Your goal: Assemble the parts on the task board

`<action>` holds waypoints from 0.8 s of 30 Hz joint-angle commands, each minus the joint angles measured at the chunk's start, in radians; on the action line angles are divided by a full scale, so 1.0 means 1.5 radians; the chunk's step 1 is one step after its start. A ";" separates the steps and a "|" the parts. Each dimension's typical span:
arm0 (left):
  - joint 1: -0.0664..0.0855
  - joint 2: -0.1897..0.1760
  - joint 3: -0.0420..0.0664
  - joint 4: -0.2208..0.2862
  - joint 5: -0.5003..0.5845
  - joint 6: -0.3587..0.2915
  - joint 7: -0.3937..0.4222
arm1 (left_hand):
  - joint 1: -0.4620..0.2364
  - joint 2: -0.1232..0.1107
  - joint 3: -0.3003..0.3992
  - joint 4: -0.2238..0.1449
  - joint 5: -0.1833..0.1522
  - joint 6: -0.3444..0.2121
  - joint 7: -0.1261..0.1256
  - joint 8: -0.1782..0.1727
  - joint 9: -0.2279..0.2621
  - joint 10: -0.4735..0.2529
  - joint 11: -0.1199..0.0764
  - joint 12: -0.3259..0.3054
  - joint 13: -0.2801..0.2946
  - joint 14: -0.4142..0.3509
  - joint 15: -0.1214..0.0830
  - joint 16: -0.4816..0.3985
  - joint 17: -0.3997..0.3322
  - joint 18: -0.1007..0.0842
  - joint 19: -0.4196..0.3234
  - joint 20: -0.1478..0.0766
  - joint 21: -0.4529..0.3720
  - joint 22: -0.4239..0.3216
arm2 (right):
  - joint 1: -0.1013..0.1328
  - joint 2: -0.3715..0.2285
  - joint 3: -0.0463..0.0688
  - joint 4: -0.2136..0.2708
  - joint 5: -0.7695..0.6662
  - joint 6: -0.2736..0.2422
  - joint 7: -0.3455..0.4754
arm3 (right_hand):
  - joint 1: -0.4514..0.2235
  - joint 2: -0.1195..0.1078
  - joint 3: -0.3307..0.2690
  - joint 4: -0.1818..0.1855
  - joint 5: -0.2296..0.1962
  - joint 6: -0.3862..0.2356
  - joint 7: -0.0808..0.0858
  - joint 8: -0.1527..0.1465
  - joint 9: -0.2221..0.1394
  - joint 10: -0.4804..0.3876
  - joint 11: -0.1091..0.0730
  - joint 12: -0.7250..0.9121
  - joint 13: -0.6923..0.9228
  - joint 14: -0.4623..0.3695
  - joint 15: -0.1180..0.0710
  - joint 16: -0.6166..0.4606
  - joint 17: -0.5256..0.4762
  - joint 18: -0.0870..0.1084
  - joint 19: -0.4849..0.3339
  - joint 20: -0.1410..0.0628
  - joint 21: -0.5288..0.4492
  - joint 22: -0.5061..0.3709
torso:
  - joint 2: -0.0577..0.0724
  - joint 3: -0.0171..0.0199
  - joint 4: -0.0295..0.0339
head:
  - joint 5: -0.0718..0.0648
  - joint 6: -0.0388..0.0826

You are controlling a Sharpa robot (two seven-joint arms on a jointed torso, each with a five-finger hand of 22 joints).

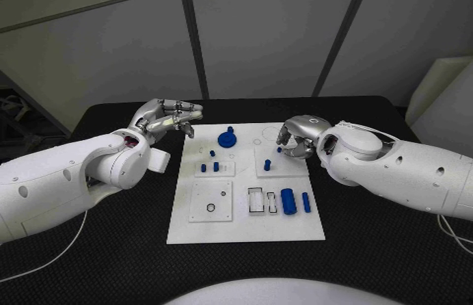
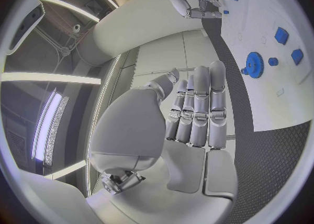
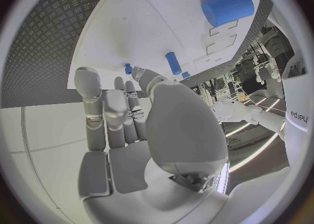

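Observation:
The white task board (image 1: 247, 226) lies mid-table. On it are a blue gear (image 1: 227, 139), several short blue pegs (image 1: 210, 167) and, near the front right, a thick blue cylinder (image 1: 288, 201) beside a thinner one (image 1: 307, 202). My right hand (image 1: 299, 139) hovers over the board's far right part. Its thumb and a finger reach around a small blue peg (image 1: 279, 150), which the right wrist view shows at the fingertips (image 3: 128, 69). My left hand (image 1: 167, 118) hangs off the board's far left corner and holds nothing. Its fingers (image 2: 196, 103) are stretched out.
Black ribbed matting (image 1: 118, 250) covers the table around the board. A grey panelled wall (image 1: 266, 38) stands behind the table. The board has white inset plates with slots at the front (image 1: 211, 202). A cable (image 1: 55, 254) trails under my left arm.

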 commanded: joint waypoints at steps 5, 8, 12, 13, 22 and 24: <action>0.000 -0.001 0.001 0.006 0.042 0.001 0.032 | -0.002 0.006 0.001 0.000 0.001 0.002 0.003 0.004 -0.001 -0.005 0.000 0.003 0.001 -0.005 0.000 -0.004 -0.001 -0.013 -0.005 0.001 -0.004 -0.001 | -0.005 0.016 0.000 -0.020 -0.014 0.010 0.005 | 0.004 -0.002 0.013 -0.003 0.002 -0.003 0.001 -0.001 0.000 0.003 -0.001 0.009 0.001 0.034 0.003 0.029 0.020 -0.012 0.012 0.001 0.035 0.040 | 0.000 0.0002 -0.0009 | 0.003 -0.003; 0.001 -0.001 0.001 0.006 0.042 0.002 0.032 | -0.002 0.007 0.001 0.001 0.001 0.001 0.003 0.004 -0.001 -0.005 0.000 0.004 0.001 -0.006 0.000 -0.004 -0.002 -0.013 -0.006 0.002 -0.005 -0.002 | -0.007 0.021 0.000 -0.024 -0.014 0.012 0.008 | 0.006 0.003 0.020 -0.006 0.005 0.001 0.001 0.001 0.001 0.013 -0.003 0.015 0.002 0.035 0.002 0.043 0.030 -0.016 0.020 0.001 0.061 0.073 | 0.000 0.0005 -0.0011 | 0.005 -0.003; 0.001 -0.001 0.001 0.006 0.042 0.002 0.031 | -0.002 0.006 0.000 0.001 0.001 0.001 0.004 0.004 -0.001 -0.005 0.000 0.005 0.002 -0.007 0.000 -0.004 -0.003 -0.013 -0.006 0.002 -0.006 -0.002 | -0.008 0.026 0.000 -0.027 -0.014 0.015 0.011 | 0.008 0.007 0.026 -0.010 0.007 0.008 0.000 0.003 0.002 0.026 -0.006 0.022 0.004 0.036 0.000 0.059 0.041 -0.021 0.027 0.000 0.089 0.106 | 0.000 0.0008 -0.0012 | 0.005 -0.004; 0.001 -0.001 0.001 0.006 0.043 0.001 0.030 | -0.002 0.006 0.000 0.001 0.001 0.001 0.004 0.004 -0.001 -0.005 0.000 0.005 0.002 -0.007 0.000 -0.004 -0.003 -0.013 -0.006 0.002 -0.006 -0.002 | -0.009 0.027 0.000 -0.028 -0.014 0.016 0.012 | 0.008 0.008 0.027 -0.010 0.007 0.010 -0.001 0.004 0.002 0.029 -0.006 0.023 0.005 0.036 0.000 0.062 0.043 -0.022 0.029 0.000 0.095 0.114 | 0.000 0.0006 -0.0007 | 0.005 -0.005; 0.001 -0.001 0.001 0.006 0.043 0.001 0.029 | 0.002 0.009 0.001 -0.002 0.001 0.001 0.004 0.004 -0.002 -0.004 -0.001 0.009 0.003 -0.007 0.000 -0.005 -0.005 -0.012 -0.006 0.002 -0.008 -0.003 | -0.011 0.034 0.000 -0.038 -0.014 0.026 0.011 | 0.008 0.018 0.031 -0.018 0.006 0.029 -0.006 0.010 0.004 0.052 -0.013 0.034 0.011 0.035 -0.005 0.079 0.052 -0.028 0.036 -0.003 0.132 0.158 | -0.001 0.0004 -0.0003 | 0.007 -0.007; 0.001 -0.001 0.001 0.006 0.043 0.002 0.028 | 0.002 0.009 0.001 -0.002 0.001 0.000 0.004 0.004 -0.002 -0.003 -0.001 0.010 0.003 -0.007 -0.001 -0.005 -0.005 -0.012 -0.006 0.002 -0.008 -0.003 | -0.011 0.035 0.000 -0.039 -0.014 0.029 0.009 | 0.010 0.022 0.032 -0.021 0.006 0.036 -0.008 0.013 0.006 0.059 -0.015 0.037 0.013 0.035 -0.006 0.083 0.054 -0.030 0.039 -0.004 0.144 0.173 | -0.001 0.0005 -0.0005 | 0.007 -0.008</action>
